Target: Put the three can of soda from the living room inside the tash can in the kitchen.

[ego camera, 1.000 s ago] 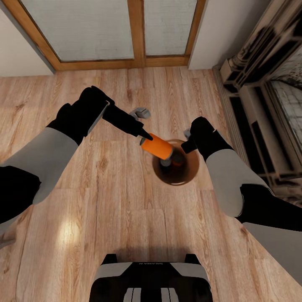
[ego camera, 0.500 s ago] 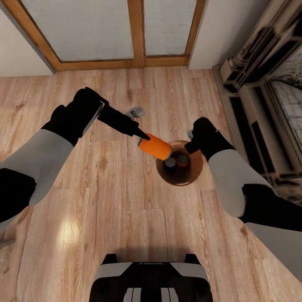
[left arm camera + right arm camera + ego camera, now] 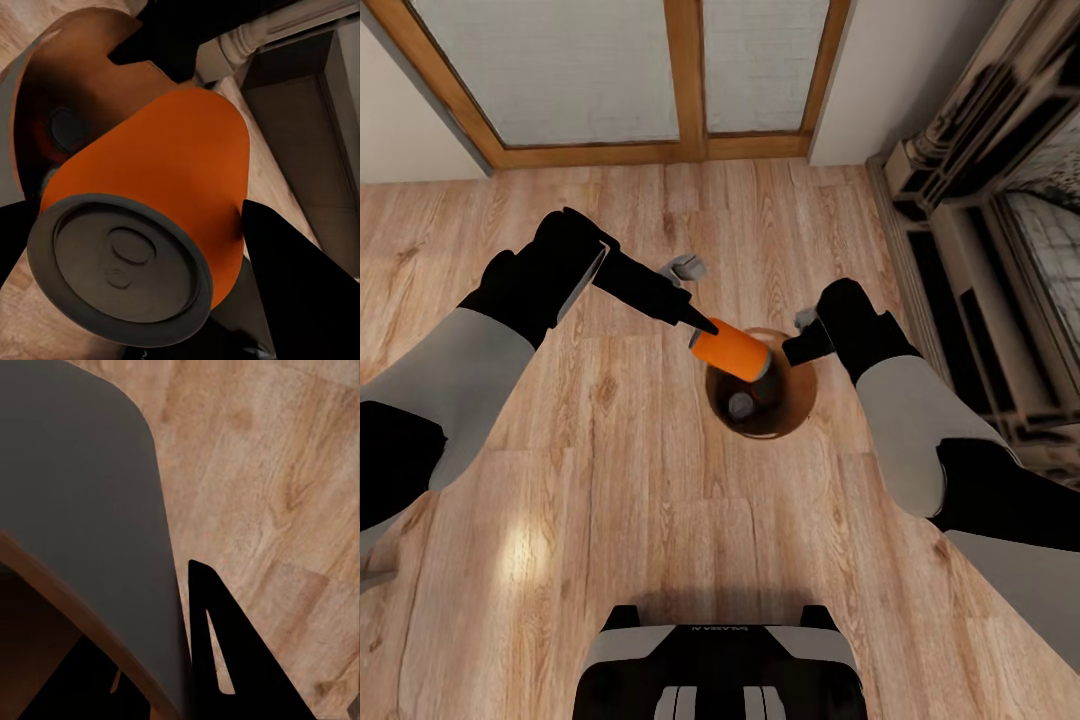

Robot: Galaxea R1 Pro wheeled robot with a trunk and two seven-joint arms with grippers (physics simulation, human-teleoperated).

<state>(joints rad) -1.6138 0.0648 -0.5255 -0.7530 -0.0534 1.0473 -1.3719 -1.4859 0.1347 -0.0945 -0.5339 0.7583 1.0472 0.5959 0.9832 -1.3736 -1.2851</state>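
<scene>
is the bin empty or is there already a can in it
Not empty. The head view shows a grey can top down inside the tash can, while the left gripper holds another soda can tilted over its rim.

- From the head we look steeply down over both arms at the plank floor (image 3: 610,480), glass doors (image 3: 620,70) ahead.
- Our left wrist camera sits very close behind the soda can (image 3: 161,225), facing the trash can (image 3: 82,97).
- Our right wrist camera looks down along the bin's rim; all three views share the bin.
</scene>
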